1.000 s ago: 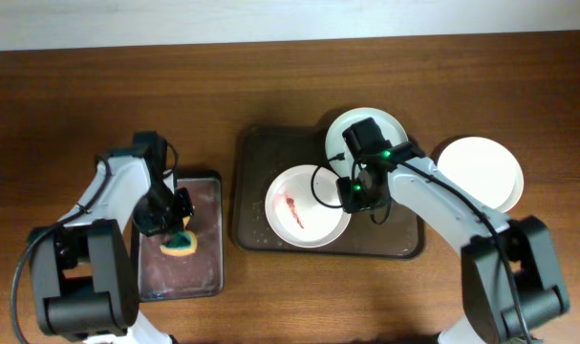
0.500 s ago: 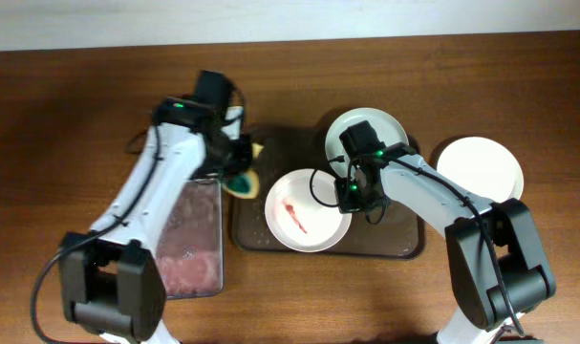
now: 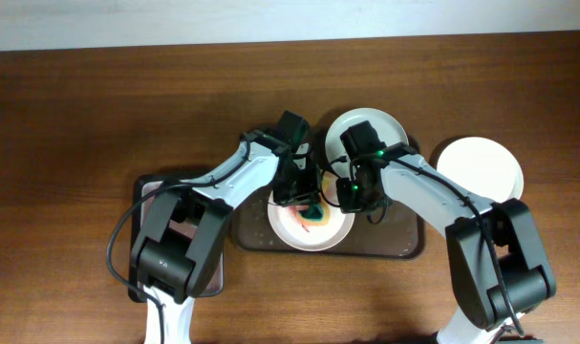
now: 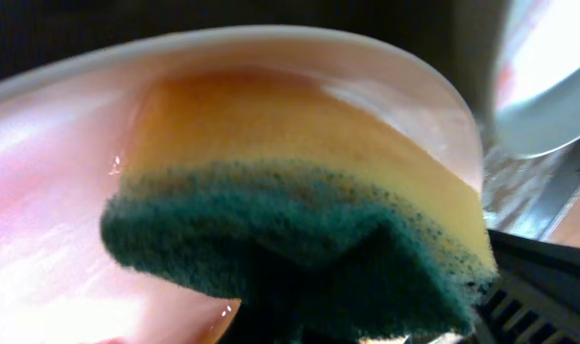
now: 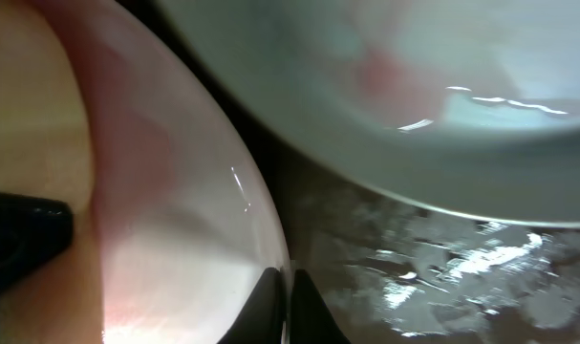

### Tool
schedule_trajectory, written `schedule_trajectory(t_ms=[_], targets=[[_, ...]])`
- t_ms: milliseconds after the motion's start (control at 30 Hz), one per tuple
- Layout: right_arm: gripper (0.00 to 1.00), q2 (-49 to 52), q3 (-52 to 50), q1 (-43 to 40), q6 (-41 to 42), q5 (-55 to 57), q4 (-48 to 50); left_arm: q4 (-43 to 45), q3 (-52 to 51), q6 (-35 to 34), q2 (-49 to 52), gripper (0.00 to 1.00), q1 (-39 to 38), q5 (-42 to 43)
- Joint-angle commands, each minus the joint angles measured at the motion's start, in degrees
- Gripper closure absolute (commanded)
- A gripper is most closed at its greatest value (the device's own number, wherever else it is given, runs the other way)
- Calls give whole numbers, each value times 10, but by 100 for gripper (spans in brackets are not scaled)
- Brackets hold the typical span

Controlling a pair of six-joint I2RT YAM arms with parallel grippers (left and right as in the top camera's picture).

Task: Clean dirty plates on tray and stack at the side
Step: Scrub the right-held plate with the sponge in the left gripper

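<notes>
At the far left of the wooden table lay a silver-grey metal pan, mostly hidden under the left arm. That arm reached across to the right, and the left gripper hung over the middle of the tray. Its jaws were pinched on a sponge, yellow on top with a dark green scouring layer. The sponge was pressed down onto the smeared plate. This round white plate lay inside the tray's left half, its shallow bowl washed with a thin pink-red film. At the plate's right edge, the right gripper had its fingertips closed tight on the raised rim. Just behind it, the rear plate sat at the upper right corner of the dark brown tray, whose floor looked wet and glistening. Farther right, off the tray, the side plate lay on the table, white with no visible marks.
</notes>
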Motion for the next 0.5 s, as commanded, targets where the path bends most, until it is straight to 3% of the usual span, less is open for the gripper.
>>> schedule_trajectory(t_ms=[0, 67, 333, 467], targets=[[96, 6, -2, 0, 3, 9, -2, 16, -4, -24, 62, 100, -19, 23], [96, 6, -2, 0, 3, 5, -4, -5, -4, -19, 70, 100, -17, -31], [96, 6, -2, 0, 9, 5, -6, -219, 57, -17, 69, 100, 26, -353], [96, 6, -2, 0, 16, 5, -6, -258, 112, 11, 69, 100, 27, -377]])
